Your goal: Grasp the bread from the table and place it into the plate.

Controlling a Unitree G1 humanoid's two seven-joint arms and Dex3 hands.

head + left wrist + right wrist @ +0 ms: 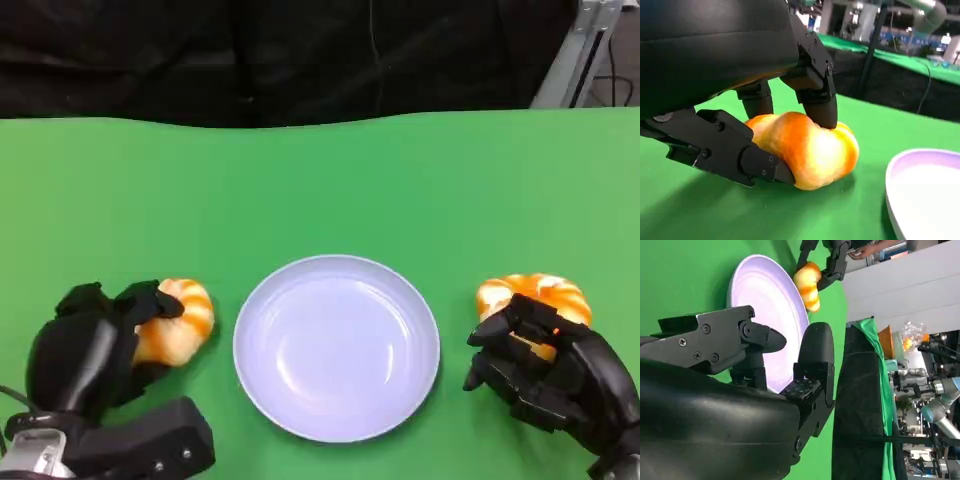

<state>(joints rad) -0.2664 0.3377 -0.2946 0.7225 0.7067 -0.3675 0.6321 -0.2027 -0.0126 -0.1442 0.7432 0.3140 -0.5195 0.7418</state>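
Head view: the left hand [95,345] has its fingers curled round the left bread [178,318], which lies on the green table [320,180] just left of the plate [337,346]. The fingertips press on the roll's near and top side. The right hand [545,375] hovers above the table by the right bread [535,298]; its fingers are bent in over the roll's near side, with the roll beyond the hand and the fingertips pointing towards the plate. Whether they actually clamp it cannot be told here. The plate sits between the two hands, with nothing in it.

Left wrist view: the left hand [750,100] pinches the left bread [807,150]. One finger presses down on its top and the thumb is wedged along its lower side at the table [690,210]. The roll is still touching the cloth. The plate's rim [905,165] is to the right of the roll, apart from it.

Right wrist view: the right hand's [755,385] fingers [815,355] are parted, thumb on one side and a finger on the other, and no roll is seen between them. Past the fingertips lies the plate [770,295], and beyond that the left hand [832,262] holding the left bread [808,282].
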